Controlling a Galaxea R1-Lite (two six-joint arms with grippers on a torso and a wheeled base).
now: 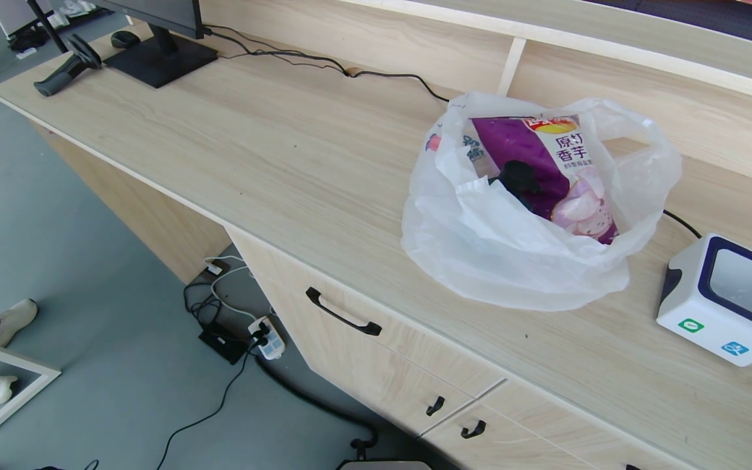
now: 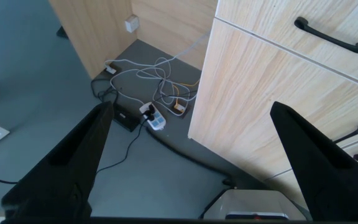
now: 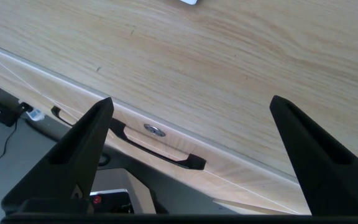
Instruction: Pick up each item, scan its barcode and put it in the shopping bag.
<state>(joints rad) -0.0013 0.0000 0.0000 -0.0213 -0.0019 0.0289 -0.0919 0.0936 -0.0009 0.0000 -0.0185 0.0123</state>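
Shopping bag (image 1: 519, 254) stood on the counter (image 1: 252, 150) with its mouth upward, presumably so items can be dropped in from above. A purple chip packet (image 1: 542, 166) is seen leaning inside, with a small black item (image 1: 518, 177) in front of it. The white scanner (image 1: 725, 300) is set near the bag with its window tilted up, likely for passing barcodes over it. With both items bagged, the task is judged near complete.

Left gripper (image 2: 191, 107): jaws wide apart, nothing held, low over floor cables (image 2: 157, 93) beside the drawers.

Right gripper (image 3: 191, 102): jaws wide apart, nothing held, over the counter edge above a drawer handle (image 3: 160, 146).

The bag is judged well apart from both.
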